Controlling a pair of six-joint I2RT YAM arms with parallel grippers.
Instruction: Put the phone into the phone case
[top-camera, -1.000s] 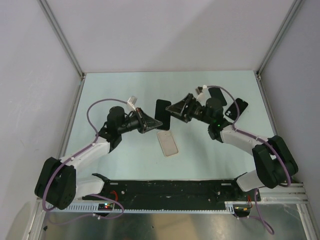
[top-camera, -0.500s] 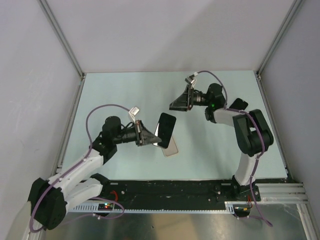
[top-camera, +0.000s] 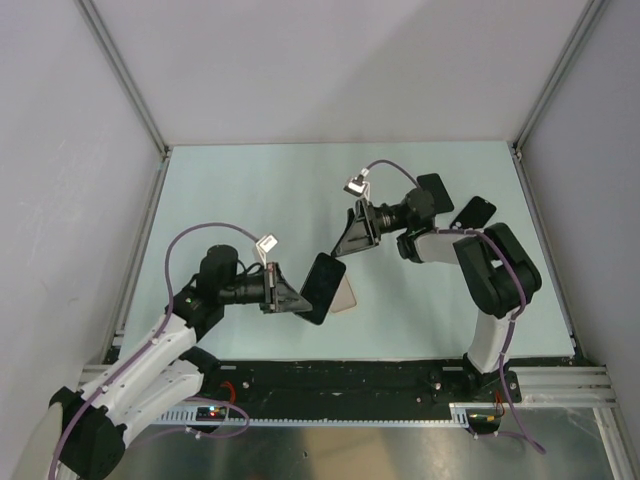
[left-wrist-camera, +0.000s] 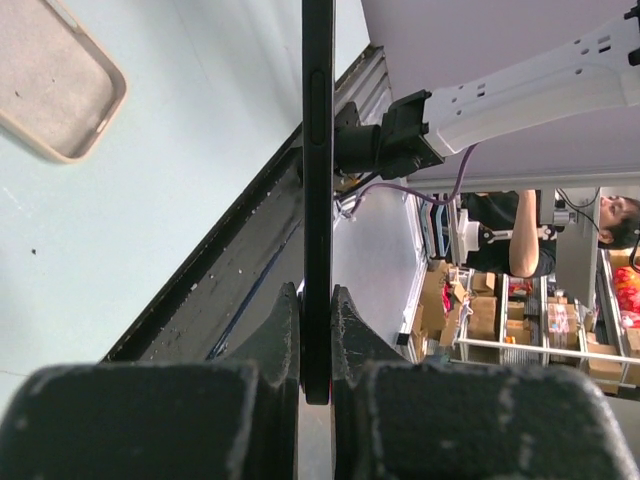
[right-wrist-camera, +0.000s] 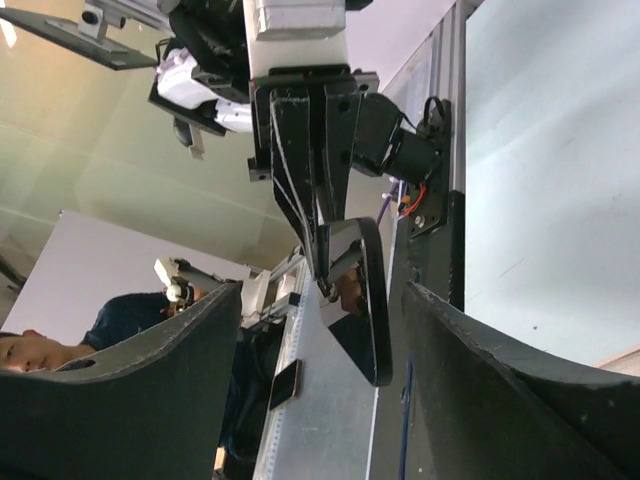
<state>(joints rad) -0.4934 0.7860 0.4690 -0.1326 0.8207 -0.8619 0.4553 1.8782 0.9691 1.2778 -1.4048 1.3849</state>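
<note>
My left gripper (top-camera: 293, 299) is shut on the lower edge of the black phone (top-camera: 323, 287) and holds it tilted above the table. In the left wrist view the phone (left-wrist-camera: 318, 150) stands edge-on between the jaws of the gripper (left-wrist-camera: 317, 335). The beige phone case (top-camera: 346, 297) lies open side up on the table, partly hidden behind the phone; it also shows in the left wrist view (left-wrist-camera: 55, 80). My right gripper (top-camera: 349, 238) is open and empty, above and beyond the phone, pointing at it. In the right wrist view the phone (right-wrist-camera: 368, 300) shows between the spread jaws.
Two dark phone-like items lie at the back right, one (top-camera: 436, 187) near the right arm's wrist and one (top-camera: 472, 212) beside it. The black base rail (top-camera: 340, 375) runs along the near edge. Metal frame posts border the table on both sides.
The left gripper has carried the phone toward the near left, down beside the case. The right gripper turned, moved a little toward the front, and now points toward the phone.
</note>
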